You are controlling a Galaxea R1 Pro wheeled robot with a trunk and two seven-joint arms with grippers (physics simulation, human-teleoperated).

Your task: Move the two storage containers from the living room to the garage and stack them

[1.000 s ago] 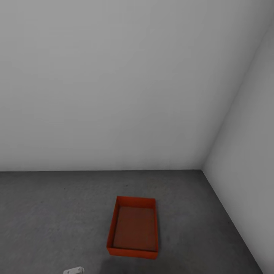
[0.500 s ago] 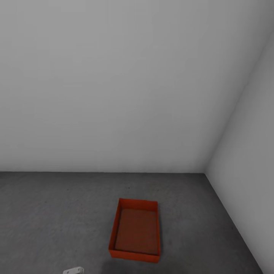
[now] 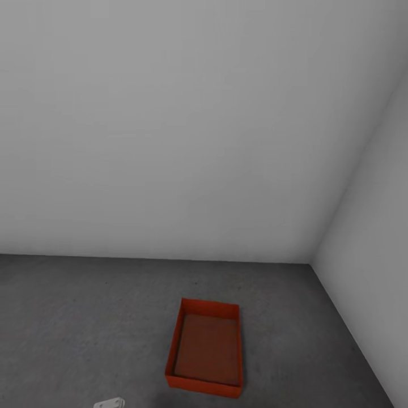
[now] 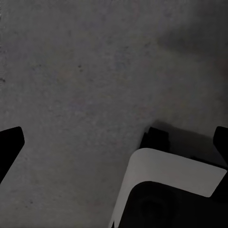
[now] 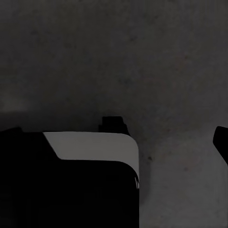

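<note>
One orange-red storage container (image 3: 207, 349), a shallow lidless box, lies flat on the dark grey garage floor (image 3: 85, 317) near the corner of two pale grey walls. It is empty inside. In the left wrist view my left gripper (image 4: 116, 141) hangs open over bare floor, its dark fingertips (image 4: 10, 142) far apart with nothing between them. In the right wrist view my right gripper (image 5: 115, 137) is also open over the floor, one fingertip (image 5: 221, 141) at the frame's edge. Neither gripper touches the container.
The back wall (image 3: 170, 141) and the right wall (image 3: 374, 238) meet at a corner just beyond the container. A white piece of my own body (image 3: 109, 403) sits at the head view's lower edge. White and black parts of my base (image 4: 166, 171) lie under both wrists.
The whole head picture has drifted a little right and down, so the camera moved. The container rests in the same spot on the floor.
</note>
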